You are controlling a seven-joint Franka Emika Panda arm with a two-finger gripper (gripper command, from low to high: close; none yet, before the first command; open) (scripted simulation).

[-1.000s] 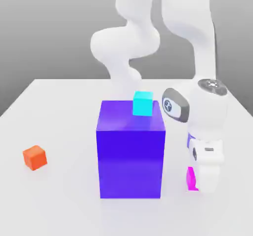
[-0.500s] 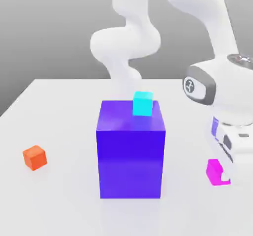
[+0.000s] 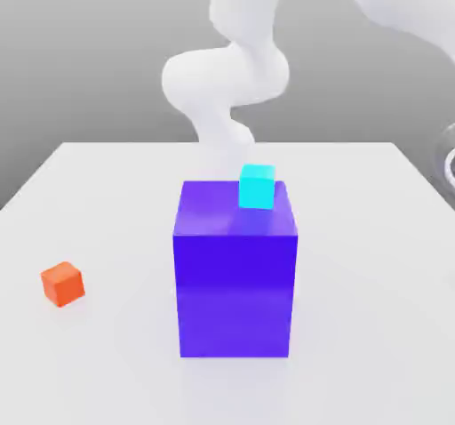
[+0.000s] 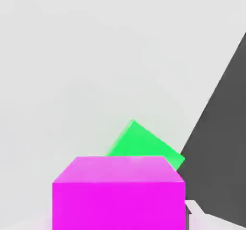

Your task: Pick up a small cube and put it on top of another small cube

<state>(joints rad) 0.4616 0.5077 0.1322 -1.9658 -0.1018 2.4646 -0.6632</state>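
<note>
Carrying magenta cube point(image 4: 118, 193) clamped in shut fingers twd green cube point(image 4: 144, 145) on table point(image 4: 72, 56); next: center above, lower, release

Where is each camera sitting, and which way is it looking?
Exterior view: sits off the arm, above the table's near side, looking across and slightly down at the big blue block, the cyan cube on it and the orange cube; the white arm rises behind.
Hand view: sits on the hand, looking past the magenta cube at a green cube on the table; a pale bit of a finger shows beside the magenta cube.
Shared: the white table.
</note>
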